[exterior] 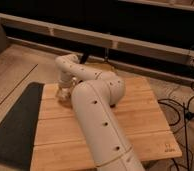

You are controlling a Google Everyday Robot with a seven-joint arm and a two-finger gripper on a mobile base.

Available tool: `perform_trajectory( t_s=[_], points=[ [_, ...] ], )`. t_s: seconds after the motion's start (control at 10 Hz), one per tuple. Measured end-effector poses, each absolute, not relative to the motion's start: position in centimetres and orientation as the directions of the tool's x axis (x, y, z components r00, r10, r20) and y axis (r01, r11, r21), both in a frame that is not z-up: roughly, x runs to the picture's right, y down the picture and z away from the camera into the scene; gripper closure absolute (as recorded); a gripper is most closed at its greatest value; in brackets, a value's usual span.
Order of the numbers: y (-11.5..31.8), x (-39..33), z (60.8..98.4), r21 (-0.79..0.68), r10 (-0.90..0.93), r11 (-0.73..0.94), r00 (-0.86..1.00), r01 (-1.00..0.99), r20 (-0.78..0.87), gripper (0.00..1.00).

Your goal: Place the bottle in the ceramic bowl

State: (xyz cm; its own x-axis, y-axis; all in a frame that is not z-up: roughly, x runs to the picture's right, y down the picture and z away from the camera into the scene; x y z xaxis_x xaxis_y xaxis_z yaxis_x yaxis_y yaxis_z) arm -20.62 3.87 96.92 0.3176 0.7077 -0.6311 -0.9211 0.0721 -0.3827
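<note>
My white arm (97, 115) reaches across the wooden table (145, 120) from the front and bends back to the left. The gripper (64, 93) is low over the table's far left part, close to the boards. A pale shape sits at its tip, and I cannot tell whether it is the bottle or part of the gripper. The ceramic bowl is hidden behind the arm's elbow, and the bottle does not show clearly anywhere.
A dark mat (15, 125) lies on the floor along the table's left edge. Cables (182, 107) run on the floor to the right. A dark low wall with a pale rail (115, 42) stands behind the table.
</note>
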Motion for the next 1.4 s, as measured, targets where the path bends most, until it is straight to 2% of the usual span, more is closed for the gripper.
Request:
perform_trajectory(
  t_s=[0.5, 0.7, 1.1, 1.2, 1.4],
  points=[
    [4.0, -20.0, 97.5, -0.363, 0.694, 0.032, 0.282, -0.931, -0.663, 0.36],
    [4.3, -19.6, 97.5, -0.373, 0.684, 0.021, 0.285, -0.928, -0.671, 0.53],
    [4.2, -19.5, 97.0, -0.409, 0.684, 0.015, 0.308, -0.912, -0.661, 0.93],
    [4.1, -19.4, 96.9, -0.414, 0.688, 0.013, 0.309, -0.910, -0.657, 0.99],
    [3.7, -19.2, 96.7, -0.418, 0.696, 0.013, 0.308, -0.909, -0.648, 1.00]
  ],
)
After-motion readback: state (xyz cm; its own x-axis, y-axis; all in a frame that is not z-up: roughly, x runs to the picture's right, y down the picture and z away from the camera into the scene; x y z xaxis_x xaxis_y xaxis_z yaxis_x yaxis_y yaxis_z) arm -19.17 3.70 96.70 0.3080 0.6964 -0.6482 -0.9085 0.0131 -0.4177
